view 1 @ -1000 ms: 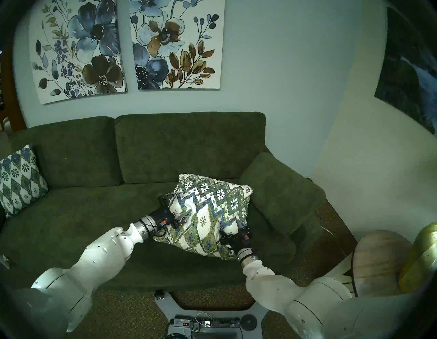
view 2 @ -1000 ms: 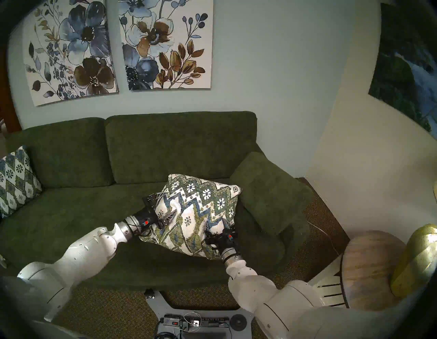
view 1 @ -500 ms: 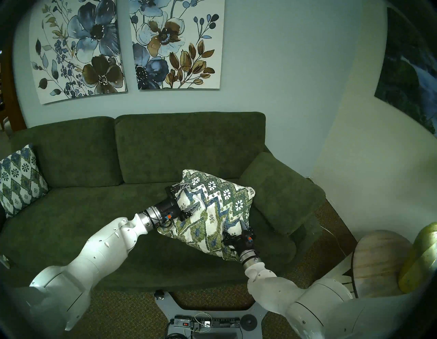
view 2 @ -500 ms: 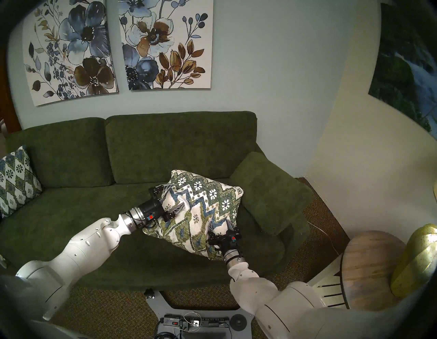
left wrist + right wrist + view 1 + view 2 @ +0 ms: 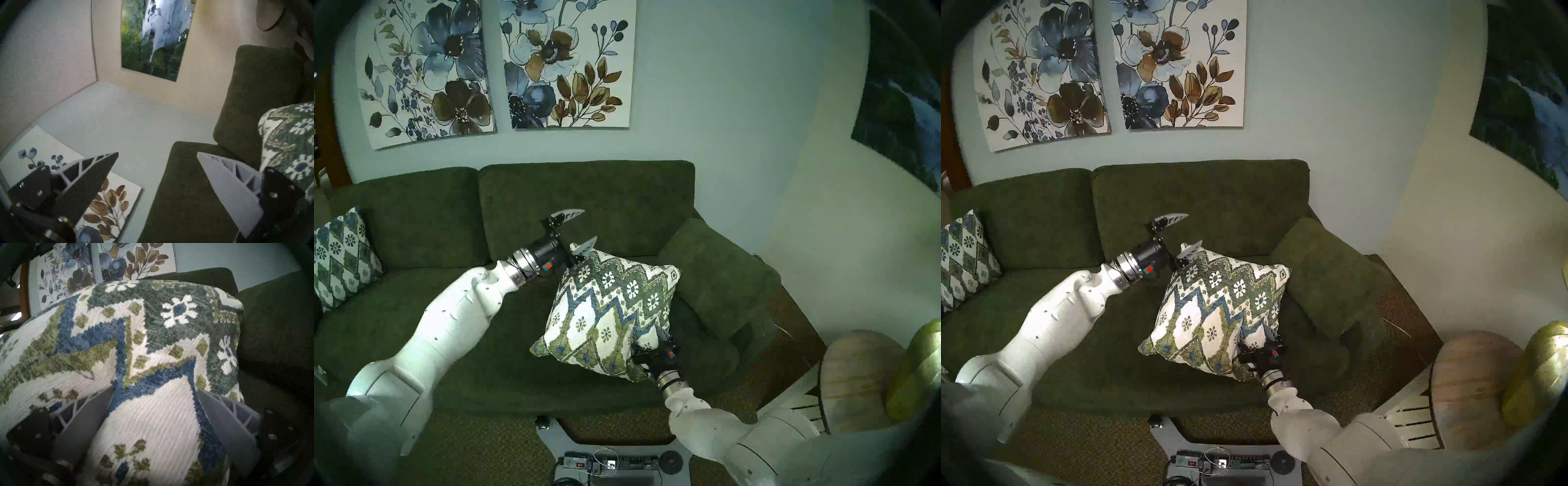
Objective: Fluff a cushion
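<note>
The cushion (image 5: pixel 609 312) (image 5: pixel 1215 312), cream with olive and blue zigzags and flower medallions, stands tilted on the green sofa seat (image 5: pixel 449 325) near the right armrest. My left gripper (image 5: pixel 589 224) (image 5: pixel 1194 227) hangs open above the cushion's top-left corner, empty; in its wrist view the left gripper (image 5: pixel 157 152) shows nothing between its fingers, with the cushion (image 5: pixel 288 140) at the right. My right gripper (image 5: pixel 648 334) (image 5: pixel 1255 334) is pushed into the cushion's lower right edge. In the right wrist view the right gripper (image 5: pixel 155 389) stands wide, with a bulge of the cushion (image 5: pixel 136 344) between the fingers.
A twin patterned cushion (image 5: pixel 343 261) leans at the sofa's left end. The sofa's right armrest (image 5: pixel 717 271) lies just beyond the cushion. A round wooden side table (image 5: pixel 857 376) with a yellow-green object (image 5: pixel 918 370) stands at the right. Wall pictures hang behind the sofa back (image 5: pixel 585 210).
My left gripper has come off the cushion's left side and risen up and back. The cushion has puffed out and its lower-left corner has dropped. The right gripper stays pressed in.
</note>
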